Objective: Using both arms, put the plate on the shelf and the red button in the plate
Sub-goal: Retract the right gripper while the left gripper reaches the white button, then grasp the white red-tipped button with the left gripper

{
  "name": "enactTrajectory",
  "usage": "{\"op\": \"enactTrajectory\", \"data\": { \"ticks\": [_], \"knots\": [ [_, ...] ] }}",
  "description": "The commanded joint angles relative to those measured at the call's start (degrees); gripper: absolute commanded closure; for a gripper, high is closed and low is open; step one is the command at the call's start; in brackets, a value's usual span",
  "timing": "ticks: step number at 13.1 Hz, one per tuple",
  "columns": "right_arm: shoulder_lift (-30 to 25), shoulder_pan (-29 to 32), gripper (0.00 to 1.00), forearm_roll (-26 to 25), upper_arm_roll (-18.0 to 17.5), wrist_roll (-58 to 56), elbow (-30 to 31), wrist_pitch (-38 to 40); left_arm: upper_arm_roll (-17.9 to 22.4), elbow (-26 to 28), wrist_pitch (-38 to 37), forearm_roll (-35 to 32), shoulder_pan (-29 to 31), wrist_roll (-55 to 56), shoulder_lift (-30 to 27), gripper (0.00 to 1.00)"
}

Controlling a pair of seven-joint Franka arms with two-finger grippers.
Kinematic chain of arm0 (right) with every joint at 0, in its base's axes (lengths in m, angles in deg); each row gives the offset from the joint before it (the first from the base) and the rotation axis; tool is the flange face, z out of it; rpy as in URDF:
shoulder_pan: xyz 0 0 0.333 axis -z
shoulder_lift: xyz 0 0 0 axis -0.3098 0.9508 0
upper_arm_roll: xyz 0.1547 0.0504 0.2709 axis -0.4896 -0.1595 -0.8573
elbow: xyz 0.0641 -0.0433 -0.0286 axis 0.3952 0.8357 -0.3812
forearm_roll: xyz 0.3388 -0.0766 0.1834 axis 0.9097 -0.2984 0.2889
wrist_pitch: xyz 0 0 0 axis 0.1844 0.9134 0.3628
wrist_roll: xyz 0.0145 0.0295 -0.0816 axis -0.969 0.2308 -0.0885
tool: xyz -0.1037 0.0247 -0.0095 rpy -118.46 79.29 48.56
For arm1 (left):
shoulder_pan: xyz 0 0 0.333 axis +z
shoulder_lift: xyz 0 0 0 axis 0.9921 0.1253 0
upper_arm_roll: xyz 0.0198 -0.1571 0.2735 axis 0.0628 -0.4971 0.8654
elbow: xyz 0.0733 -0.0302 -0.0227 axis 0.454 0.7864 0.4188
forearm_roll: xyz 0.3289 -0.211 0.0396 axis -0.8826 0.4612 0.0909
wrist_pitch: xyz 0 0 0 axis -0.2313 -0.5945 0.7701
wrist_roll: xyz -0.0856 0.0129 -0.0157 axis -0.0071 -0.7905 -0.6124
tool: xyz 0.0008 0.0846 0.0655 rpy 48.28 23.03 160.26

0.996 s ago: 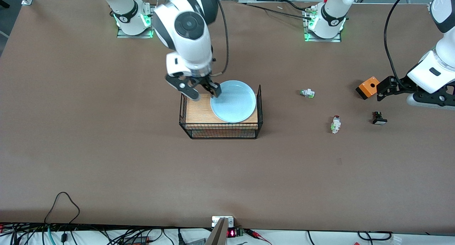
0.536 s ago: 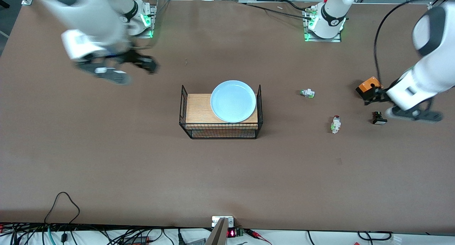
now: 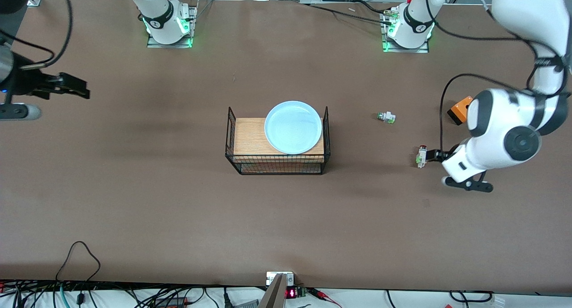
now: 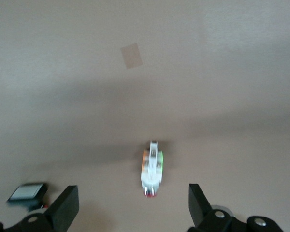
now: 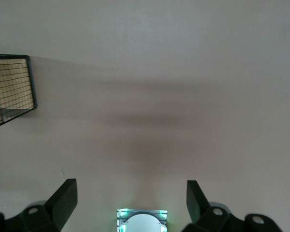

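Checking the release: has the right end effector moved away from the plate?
Yes. The right end effector swung from the plate out toward its arm's table end.

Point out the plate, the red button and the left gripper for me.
plate (image 3: 293, 127): front view, middle of its pale blue face.
red button (image 4: 151, 169): left wrist view, its whitish body.
left gripper (image 4: 133, 205): left wrist view, midway between its open fingertips.

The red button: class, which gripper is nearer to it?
Left. The left gripper hangs open right by the red button; the right gripper, open, waits at the right arm's end of the table.
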Motion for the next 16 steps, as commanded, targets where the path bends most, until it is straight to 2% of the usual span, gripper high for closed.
{"op": "enactTrajectory", "data": {
  "ticks": [1,3,5,9,10,12,13,16],
  "knots": [
    [3.0,0.7,0.00,-0.5,-0.8,-1.0,-1.1,0.4,0.0,6.4,9.9,0.1,2.0,-1.4,0.8,0.00],
    [4.0,0.8,0.00,-3.1,-0.8,-0.9,-1.1,0.2,-0.1,11.8,19.2,0.2,2.0,-2.0,0.7,0.00],
    [4.0,-0.1,0.00,-6.4,-1.1,-0.3,-1.0,-3.5,-0.5,17.0,26.2,0.6,1.9,-2.0,0.8,0.00],
    [3.7,-0.4,0.00,-6.6,-1.2,-0.4,-1.6,-6.1,-2.1,17.4,26.9,0.8,2.1,-1.7,2.2,0.00],
    [3.5,-0.3,0.00,-6.6,-0.8,-0.6,-3.5,-6.0,-2.0,17.4,26.9,0.7,2.1,-2.1,2.4,0.03],
    [3.5,0.1,0.00,-6.3,-1.0,-0.4,-5.5,-5.7,-2.0,17.4,25.5,0.7,2.1,-2.2,2.4,0.46],
    [3.7,0.0,0.00,-6.6,-0.7,-0.6,-5.9,-5.3,-2.0,17.4,24.7,0.7,2.3,-2.2,2.3,0.62],
    [3.7,-0.3,0.00,-6.7,-0.9,-0.7,-5.9,-4.9,-2.0,17.1,22.6,0.7,2.4,-2.1,2.1,0.79]
  ]
}}
